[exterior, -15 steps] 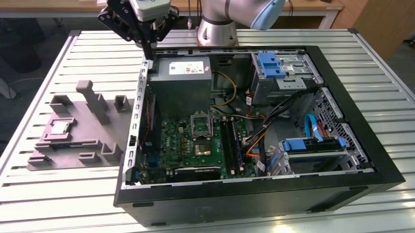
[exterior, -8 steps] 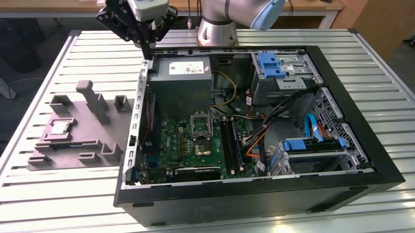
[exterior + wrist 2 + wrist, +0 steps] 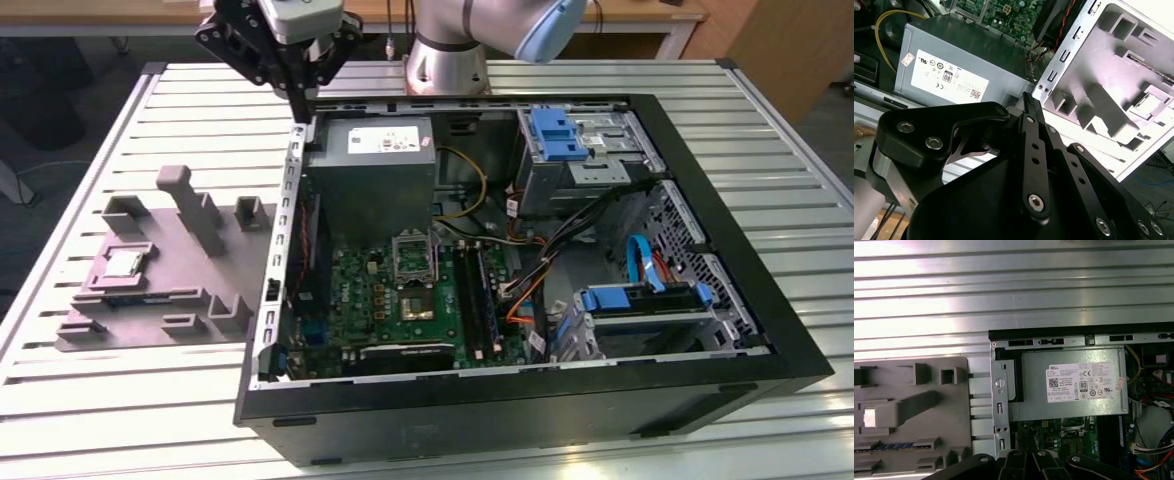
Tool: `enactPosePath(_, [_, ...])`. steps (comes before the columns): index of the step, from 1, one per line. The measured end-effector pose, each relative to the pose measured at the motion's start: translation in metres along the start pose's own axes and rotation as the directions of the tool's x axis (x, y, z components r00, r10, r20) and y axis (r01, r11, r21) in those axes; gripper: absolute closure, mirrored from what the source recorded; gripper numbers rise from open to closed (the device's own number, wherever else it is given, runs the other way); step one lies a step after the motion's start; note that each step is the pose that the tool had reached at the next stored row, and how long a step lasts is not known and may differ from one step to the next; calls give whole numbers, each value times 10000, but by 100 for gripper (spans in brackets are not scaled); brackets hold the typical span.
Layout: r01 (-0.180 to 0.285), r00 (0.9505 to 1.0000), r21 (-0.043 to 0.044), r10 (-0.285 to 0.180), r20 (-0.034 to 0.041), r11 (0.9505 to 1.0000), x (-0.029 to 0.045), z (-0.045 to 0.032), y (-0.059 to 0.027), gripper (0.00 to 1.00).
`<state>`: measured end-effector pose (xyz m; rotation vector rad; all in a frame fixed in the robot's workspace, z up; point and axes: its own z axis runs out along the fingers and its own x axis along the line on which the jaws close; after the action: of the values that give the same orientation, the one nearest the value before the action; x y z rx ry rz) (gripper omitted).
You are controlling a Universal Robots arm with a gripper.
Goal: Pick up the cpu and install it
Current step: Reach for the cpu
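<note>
The cpu (image 3: 127, 262), a flat square chip with a silvery top and pale rim, lies in a recess of the grey tray (image 3: 160, 325), near the surface (image 3: 561, 78) edge at the exterior view's left. The gripper (image 3: 304, 100) hangs over the computer case (image 3: 534, 405) corner, jaws closed and empty.

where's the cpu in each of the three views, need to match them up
Exterior view: the cpu lies in a square seat on the grey tray, at the exterior view's left of the computer case.
Second wrist view: the cpu is the pale square in a recess of the tray.
First wrist view: the cpu is the bright square by the tray's tall post.
Shared landmark: the grey box with a white label.
</note>
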<state>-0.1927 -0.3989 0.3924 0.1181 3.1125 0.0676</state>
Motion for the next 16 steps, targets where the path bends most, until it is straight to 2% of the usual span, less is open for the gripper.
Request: enactPosePath(16, [0, 10000, 0, 0, 0, 10000, 41, -1, -3, 89])
